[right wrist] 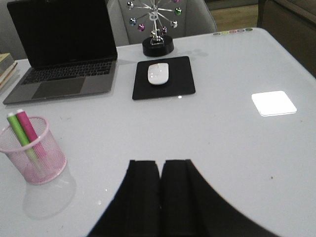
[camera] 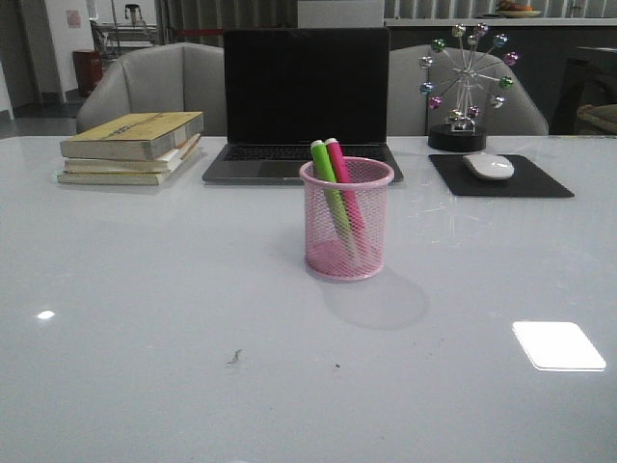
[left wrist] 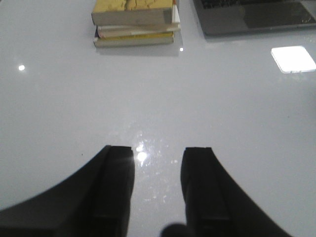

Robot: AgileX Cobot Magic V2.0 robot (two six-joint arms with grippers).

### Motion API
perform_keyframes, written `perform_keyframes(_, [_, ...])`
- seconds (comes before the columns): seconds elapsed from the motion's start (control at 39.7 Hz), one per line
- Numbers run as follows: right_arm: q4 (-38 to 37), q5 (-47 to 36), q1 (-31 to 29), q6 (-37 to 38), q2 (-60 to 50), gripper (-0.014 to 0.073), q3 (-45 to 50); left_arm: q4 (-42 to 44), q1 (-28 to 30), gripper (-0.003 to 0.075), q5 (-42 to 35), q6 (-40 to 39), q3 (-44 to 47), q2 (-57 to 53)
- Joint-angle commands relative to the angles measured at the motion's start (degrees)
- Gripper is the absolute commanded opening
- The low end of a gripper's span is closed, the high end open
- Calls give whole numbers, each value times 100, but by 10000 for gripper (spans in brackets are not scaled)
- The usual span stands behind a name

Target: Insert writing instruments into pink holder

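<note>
The pink holder (camera: 345,224) (right wrist: 33,152) stands upright mid-table in front of the laptop. Inside it lean a lime green pen (camera: 325,174) (right wrist: 18,130) and a magenta pen (camera: 342,174) (right wrist: 28,129), tips poking above the rim. Neither arm shows in the front view. My left gripper (left wrist: 158,150) hovers open over bare table, nothing between its fingers. Off to the holder's right, over bare table, my right gripper (right wrist: 161,163) is nearly closed and holds nothing.
An open laptop (camera: 304,106) sits behind the holder. A stack of books (camera: 130,147) (left wrist: 134,22) lies at the back left. A white mouse (camera: 489,166) on a black pad (camera: 501,178) and a ferris-wheel ornament (camera: 465,92) are at the back right.
</note>
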Motion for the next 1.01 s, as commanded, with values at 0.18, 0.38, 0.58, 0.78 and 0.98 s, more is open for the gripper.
perform_keyframes(0.18, [105,-492,-14,-29,-1293,66,1189,41,-45,312,-457,-20,-185,-1175])
perform_keyframes(0.38, [-271,-509,-24,-29,-1854,66,1891,41,-45,312,-436,-20,-185,-1780])
perform_keyframes(0.58, [-497,-442,-24,-29,-1887,66,1955,41,-45,312,-443,-20,-185,-2194])
perform_keyframes(0.78, [-498,-437,-24,-29,-1887,66,1955,41,-45,312,-443,-20,-185,-2275])
perform_keyframes(0.98, [-498,-341,-24,-29,-1887,66,1955,41,-45,312,-443,-20,-185,-2275])
